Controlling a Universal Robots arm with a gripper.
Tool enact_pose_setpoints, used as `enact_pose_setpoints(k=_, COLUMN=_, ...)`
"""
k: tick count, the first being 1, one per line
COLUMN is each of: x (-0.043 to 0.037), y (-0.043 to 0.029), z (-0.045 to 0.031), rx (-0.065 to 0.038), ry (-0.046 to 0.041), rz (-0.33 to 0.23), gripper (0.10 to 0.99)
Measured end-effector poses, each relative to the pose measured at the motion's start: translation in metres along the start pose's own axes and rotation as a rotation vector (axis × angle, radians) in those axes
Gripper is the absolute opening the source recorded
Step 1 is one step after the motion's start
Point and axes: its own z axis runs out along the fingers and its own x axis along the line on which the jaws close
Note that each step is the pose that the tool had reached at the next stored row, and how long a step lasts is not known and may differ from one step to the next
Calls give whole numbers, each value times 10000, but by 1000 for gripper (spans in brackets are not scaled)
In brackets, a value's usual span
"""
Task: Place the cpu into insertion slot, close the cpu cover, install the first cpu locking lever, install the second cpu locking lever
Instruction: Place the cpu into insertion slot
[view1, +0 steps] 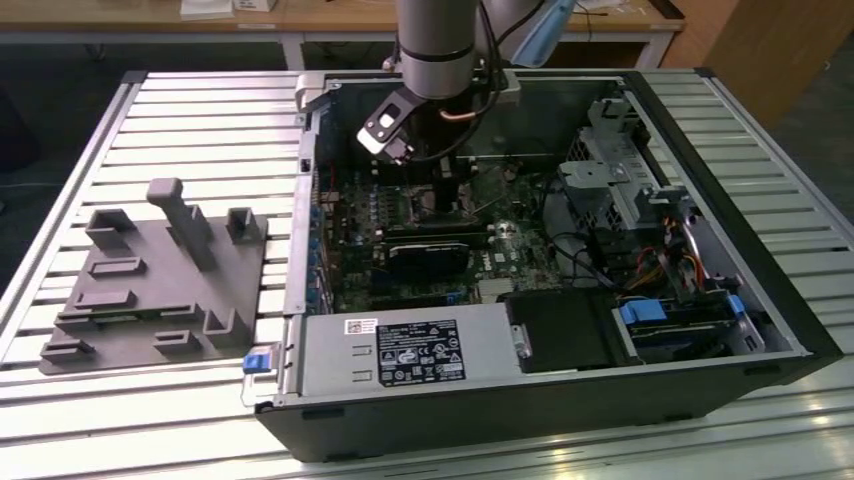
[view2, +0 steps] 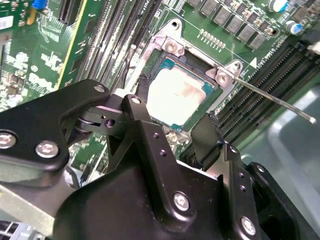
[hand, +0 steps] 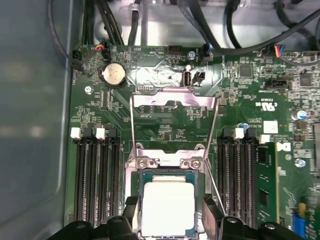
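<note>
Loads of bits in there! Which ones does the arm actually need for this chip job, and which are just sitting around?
In the job:
cpu, already set in place
cpu cover, standing open
locking lever, swung out
gripper, open either side of the cpu

Just lying about:
grey holder plate
power supply box
coin battery
memory slots
</note>
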Motion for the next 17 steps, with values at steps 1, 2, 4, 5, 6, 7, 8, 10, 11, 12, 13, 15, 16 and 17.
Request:
enact_pose_setpoints(k=1, x=0, y=2, z=-21, rx=-1, ry=0, rz=0, gripper=616)
enact_pose_setpoints(k=2, x=0, y=4, z=-41, rx=-3, ry=0, rz=0, gripper=616)
enact_pose_setpoints(k=4, x=-1, y=7, z=-70, rx=-5, ry=0, rz=-1, gripper=616)
enact_pose_setpoints(k=5, x=-1, y=7, z=-69, rx=-6, ry=1, rz=0, gripper=616)
enact_pose_setpoints(k=6, x=-1, y=7, z=-69, rx=-7, ry=3, rz=0, gripper=616)
enact_pose_setpoints(k=7, x=-1, y=7, z=-70, rx=-7, ry=2, rz=0, gripper=616)
enact_pose_setpoints(k=8, x=-1, y=7, z=-71, rx=-6, ry=1, rz=0, gripper=616)
enact_pose_setpoints(k=10, x=-1, y=6, z=-72, rx=-5, ry=1, rz=0, gripper=616)
enact_pose_setpoints(k=11, x=-1, y=7, z=-72, rx=-6, ry=1, rz=0, gripper=616)
enact_pose_setpoints(k=12, x=-1, y=7, z=-72, rx=-5, ry=0, rz=0, gripper=600)
enact_pose_setpoints(k=13, x=-1, y=7, z=-73, rx=-6, ry=1, rz=0, gripper=537)
enact_pose_setpoints(k=15, x=-1, y=7, z=-73, rx=-6, ry=1, rz=0, gripper=478)
enact_pose_setpoints(k=16, x=-1, y=7, z=-74, rx=-6, ry=1, rz=0, gripper=478)
enact_pose_setpoints(k=17, x=-1, y=7, z=-74, rx=-6, ry=0, rz=0, gripper=420)
